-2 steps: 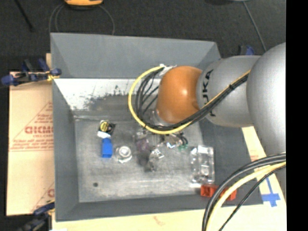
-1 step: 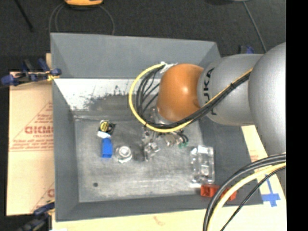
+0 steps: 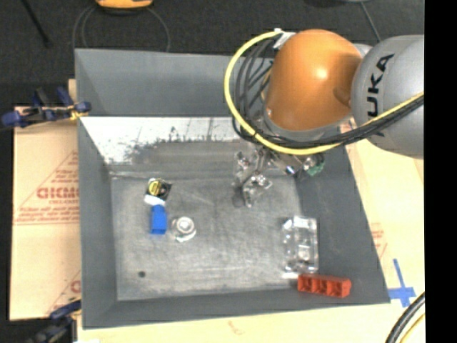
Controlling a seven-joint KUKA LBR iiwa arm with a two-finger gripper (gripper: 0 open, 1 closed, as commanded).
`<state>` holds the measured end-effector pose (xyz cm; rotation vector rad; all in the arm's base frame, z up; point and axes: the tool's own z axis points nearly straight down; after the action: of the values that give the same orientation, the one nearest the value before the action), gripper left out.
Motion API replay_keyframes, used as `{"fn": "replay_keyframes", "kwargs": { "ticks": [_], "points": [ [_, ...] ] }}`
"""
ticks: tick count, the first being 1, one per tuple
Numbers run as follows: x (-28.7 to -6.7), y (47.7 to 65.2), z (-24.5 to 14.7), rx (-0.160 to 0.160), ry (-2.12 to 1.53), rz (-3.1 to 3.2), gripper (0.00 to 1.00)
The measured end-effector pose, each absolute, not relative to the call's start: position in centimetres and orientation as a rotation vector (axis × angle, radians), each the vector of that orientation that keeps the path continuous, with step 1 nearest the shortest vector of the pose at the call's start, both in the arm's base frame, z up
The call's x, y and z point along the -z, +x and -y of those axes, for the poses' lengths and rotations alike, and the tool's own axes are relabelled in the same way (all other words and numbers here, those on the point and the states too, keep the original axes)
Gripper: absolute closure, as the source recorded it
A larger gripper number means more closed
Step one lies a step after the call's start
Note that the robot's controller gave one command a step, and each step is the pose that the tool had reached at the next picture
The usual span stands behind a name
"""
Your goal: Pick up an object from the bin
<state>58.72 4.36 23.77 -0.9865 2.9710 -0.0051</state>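
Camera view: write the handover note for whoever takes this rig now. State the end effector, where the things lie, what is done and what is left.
End effector: over bare floor near the middle of the bin; nothing seen in it.
Left side: blue block, yellow-black piece just behind it, clear round cap beside it.
Right side: clear plastic piece; red brick at the front corner.
Done: nothing picked.
Left: grasp one thing and lift it out.
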Motion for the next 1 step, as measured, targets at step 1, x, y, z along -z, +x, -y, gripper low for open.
{"fn": "replay_keyframes", "kwargs": {
  "ticks": [1],
  "points": [
    [-23.41,58.57,-4.42,0.000,-0.987,-2.978,0.00]
  ]
}}
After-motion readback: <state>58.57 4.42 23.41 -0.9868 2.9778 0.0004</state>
